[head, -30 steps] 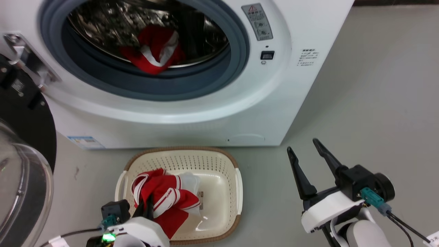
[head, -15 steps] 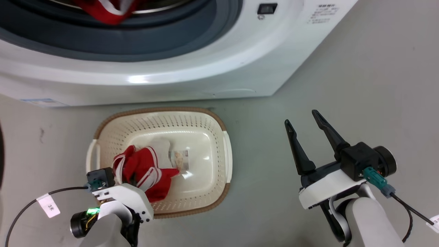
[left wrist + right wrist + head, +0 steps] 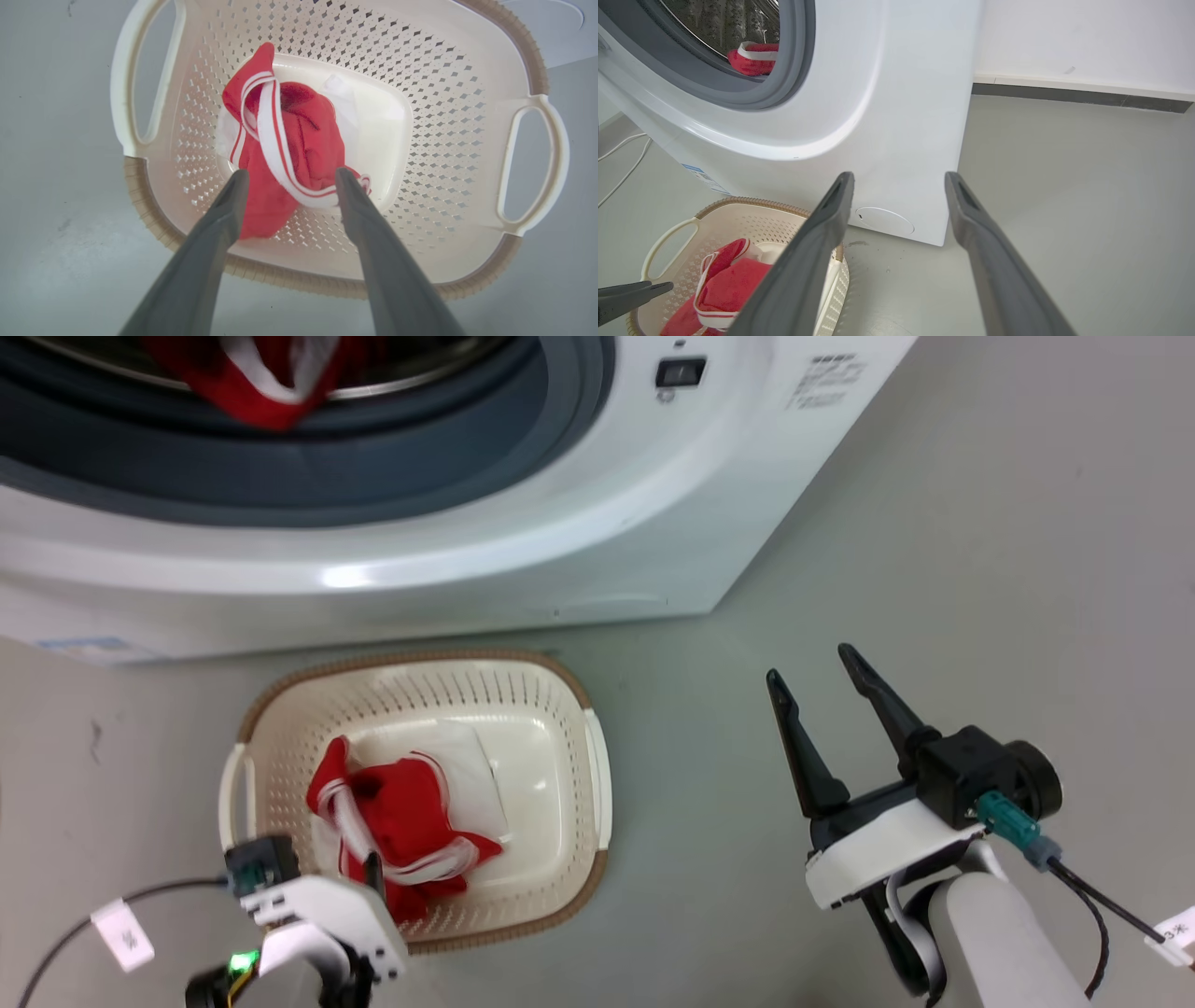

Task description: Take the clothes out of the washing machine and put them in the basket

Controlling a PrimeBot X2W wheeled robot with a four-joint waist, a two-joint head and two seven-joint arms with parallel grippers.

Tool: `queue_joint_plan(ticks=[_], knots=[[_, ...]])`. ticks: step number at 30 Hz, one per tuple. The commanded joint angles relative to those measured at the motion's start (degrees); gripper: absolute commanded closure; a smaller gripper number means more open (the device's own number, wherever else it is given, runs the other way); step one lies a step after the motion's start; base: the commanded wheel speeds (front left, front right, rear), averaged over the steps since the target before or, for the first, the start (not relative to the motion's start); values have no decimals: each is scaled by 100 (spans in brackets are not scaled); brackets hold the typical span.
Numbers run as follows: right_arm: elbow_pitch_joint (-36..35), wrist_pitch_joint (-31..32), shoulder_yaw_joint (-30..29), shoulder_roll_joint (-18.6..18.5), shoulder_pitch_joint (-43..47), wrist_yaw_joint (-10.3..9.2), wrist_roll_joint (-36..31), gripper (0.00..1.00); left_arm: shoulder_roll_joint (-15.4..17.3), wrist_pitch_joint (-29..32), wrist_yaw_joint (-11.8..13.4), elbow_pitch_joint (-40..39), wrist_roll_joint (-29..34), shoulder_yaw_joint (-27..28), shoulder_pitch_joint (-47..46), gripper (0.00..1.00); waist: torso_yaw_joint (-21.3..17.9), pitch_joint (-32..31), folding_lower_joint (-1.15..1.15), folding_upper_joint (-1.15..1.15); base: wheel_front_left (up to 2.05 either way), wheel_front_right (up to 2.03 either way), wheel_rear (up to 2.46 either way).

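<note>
The writing here is mostly too small to read. A block of black print [image 3: 826, 378] sits high on the front of the washing machine [image 3: 523, 569], beyond the basket [image 3: 415, 665]. A blue-and-white sticker [image 3: 79, 647] sits at the machine's lower edge, beyond the basket's left corner. Well to the right of the basket, a paper tag [image 3: 1174, 933] on a cable shows what looks like a "3" and a mark I cannot make out. A second tag [image 3: 123, 933], left of the basket's near corner, is blurred.

The basket stands on the grey floor [image 3: 934, 569] just in front of the machine. It is cream, with perforated walls, a brown woven-look rim and a white handle at each side. In it lies a crumpled red garment [image 3: 401, 812] with white stripe trim. It covers the left and near part of the base and rests on a white piece [image 3: 481, 779]. Beyond the basket, a second red garment [image 3: 247, 387] with white trim lies at the lip of the steel drum, inside the grey rubber ring [image 3: 373, 457].

The left pincer [image 3: 292, 173] hangs over the basket's near edge with its fingers spread wide and nothing gripped. Whether its tips touch the cloth below I cannot tell. The right pincer [image 3: 809, 665] is well to the right of the basket, over the floor, with its fingers apart and empty.
</note>
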Motion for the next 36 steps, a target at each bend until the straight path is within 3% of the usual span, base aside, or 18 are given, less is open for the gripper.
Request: queue_joint_plan(ticks=[1,6,17,24,29,36], knots=[[22,-20,10,3,64,-4,19,0,-15,-32,-29,12,-1,13,80,0,-10,-318,-1,0,0,0,0],[170,-60,33,3,243,-4,117,0,-38,-85,-79,-85,-22,34,358,0,1,-959,-1,0,0,0,0],[268,-19,-83,3,658,-4,182,0,-66,-87,32,-2153,564,166,1056,0,120,-1734,-1,0,0,0,0],[162,31,-112,3,739,-4,164,0,22,-88,117,-3176,1177,133,729,0,109,-1806,-1,0,0,0,0],[137,-8,48,3,583,-4,309,0,251,-88,89,-3104,1418,95,65,0,-66,-1628,-1,0,0,0,0],[233,-114,281,3,369,-4,589,0,779,85,28,-2259,1528,82,-1178,0,-494,-1210,-1,0,0,0,0]])
